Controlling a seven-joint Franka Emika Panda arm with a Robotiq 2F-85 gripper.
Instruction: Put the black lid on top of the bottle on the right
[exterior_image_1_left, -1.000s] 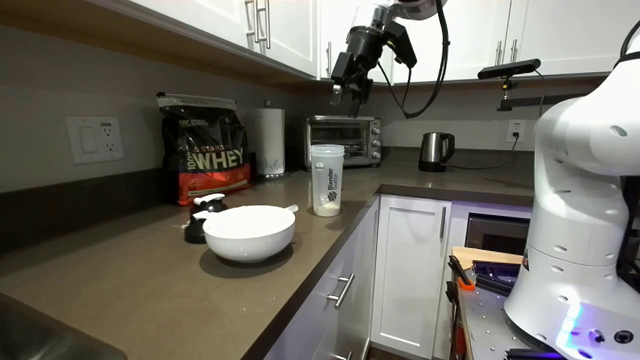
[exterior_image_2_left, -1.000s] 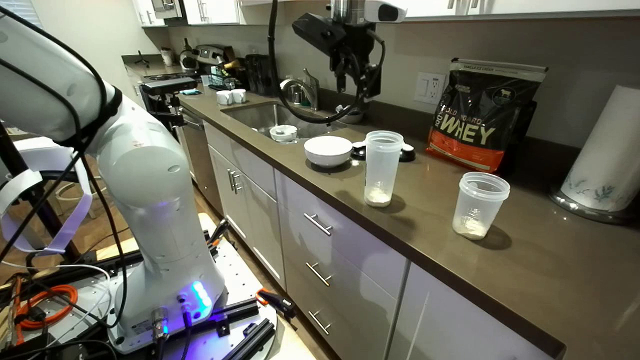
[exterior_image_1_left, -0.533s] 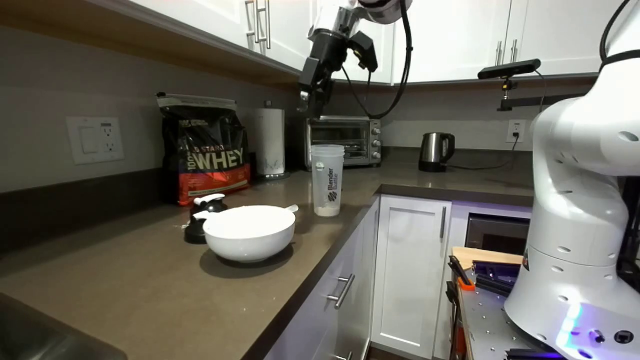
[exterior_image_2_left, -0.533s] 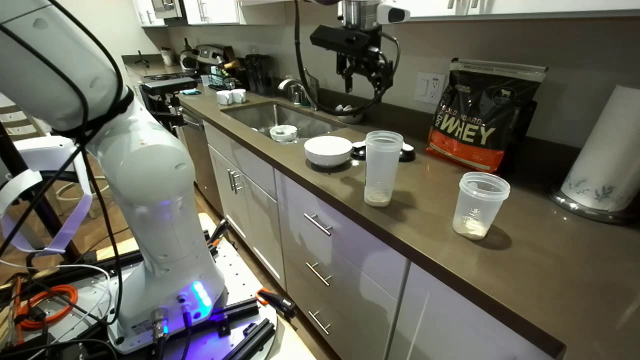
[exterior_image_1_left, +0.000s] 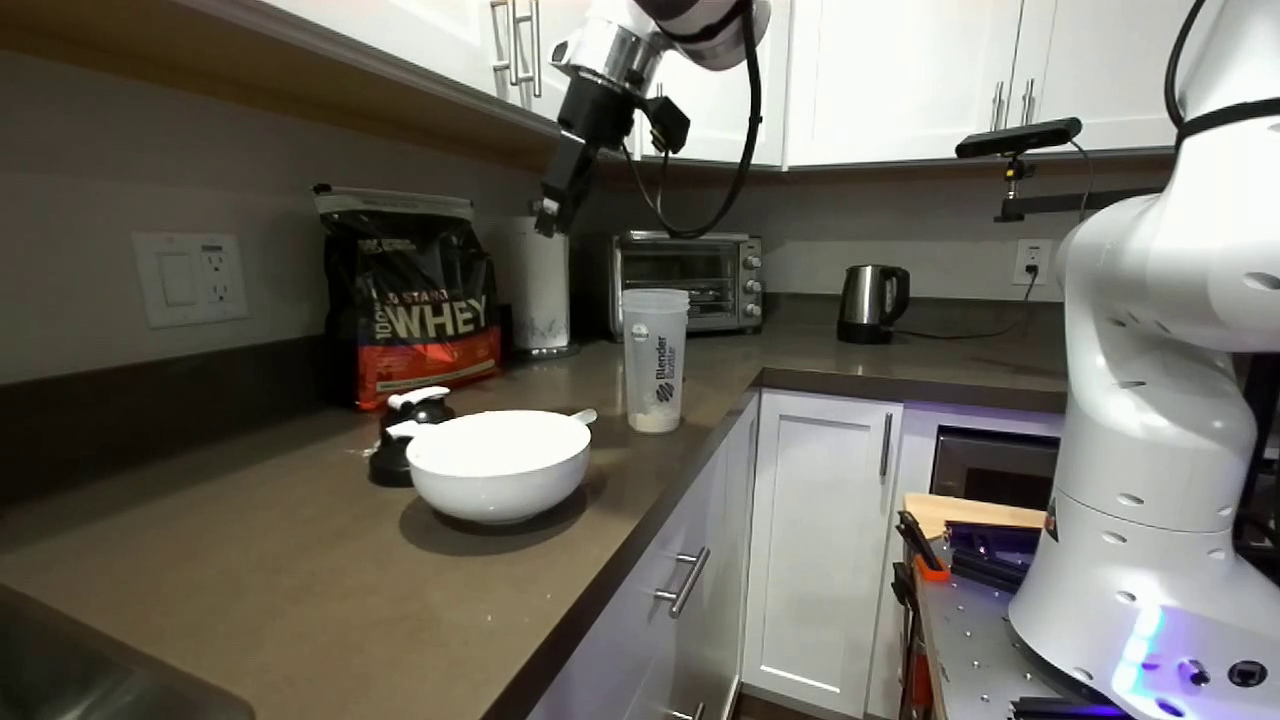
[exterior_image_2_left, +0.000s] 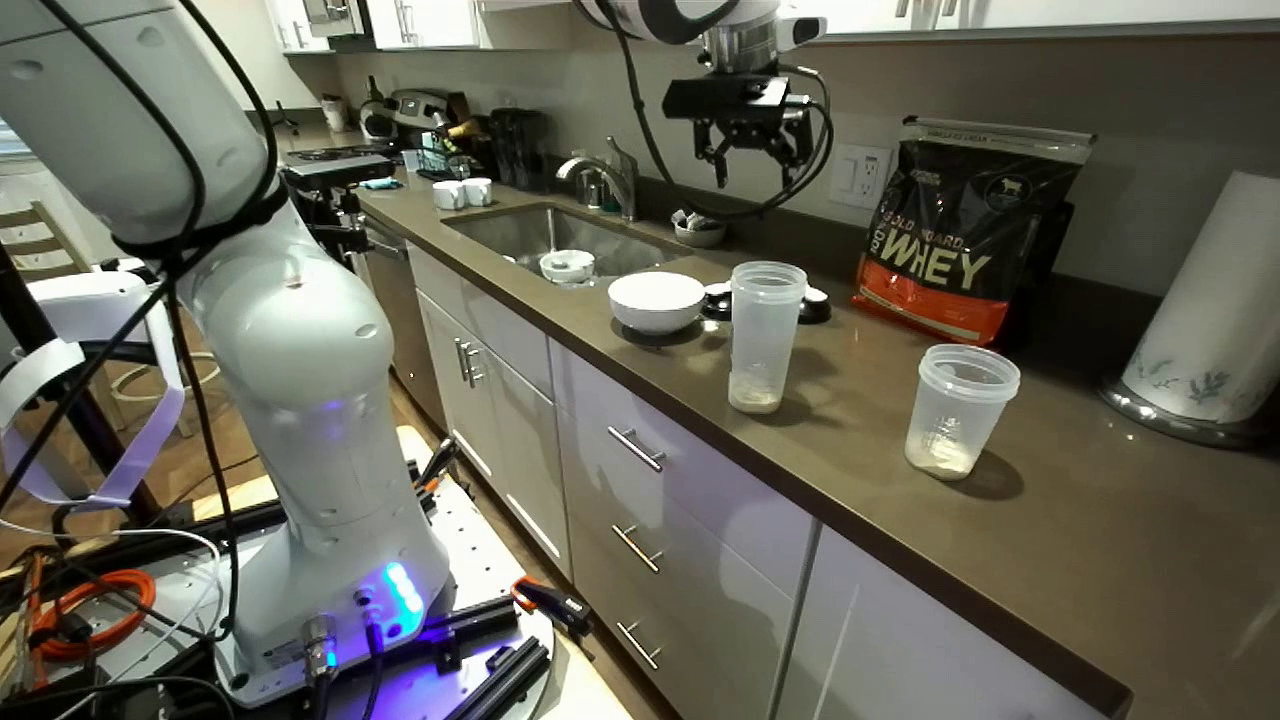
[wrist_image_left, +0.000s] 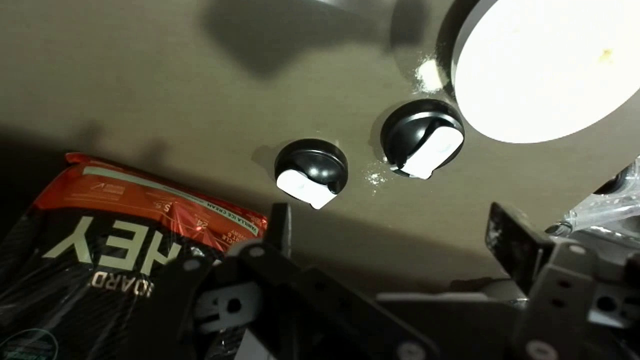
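The tall translucent shaker bottle (exterior_image_1_left: 655, 365) stands upright and open-topped on the counter, with pale powder at its base. It also shows in an exterior view (exterior_image_2_left: 763, 340); the wrist view does not show it. Two black lids with white flip caps lie on the counter. In the wrist view, one lid (wrist_image_left: 311, 167) is near the whey bag and the other lid (wrist_image_left: 422, 137) is beside the bowl. In an exterior view the bottle partly hides the lids (exterior_image_2_left: 815, 310). My gripper (wrist_image_left: 390, 215) (exterior_image_1_left: 550, 215) is open and empty, high above the counter near the bag.
A white bowl (exterior_image_1_left: 498, 470) stands beside the lids. A shorter translucent cup (exterior_image_2_left: 960, 410) with powder stands nearer the paper towel roll (exterior_image_2_left: 1200, 300). The whey bag (exterior_image_1_left: 415, 300) leans near the wall. Upper cabinets (exterior_image_1_left: 570, 70) overhang the counter. A sink (exterior_image_2_left: 560, 235) lies beyond the bowl.
The gripper has moved from above the bottle toward the wall and the bag, leftward in one view, rightward in another, and has turned. It stays open. The lids, bottle and bowl have not moved.
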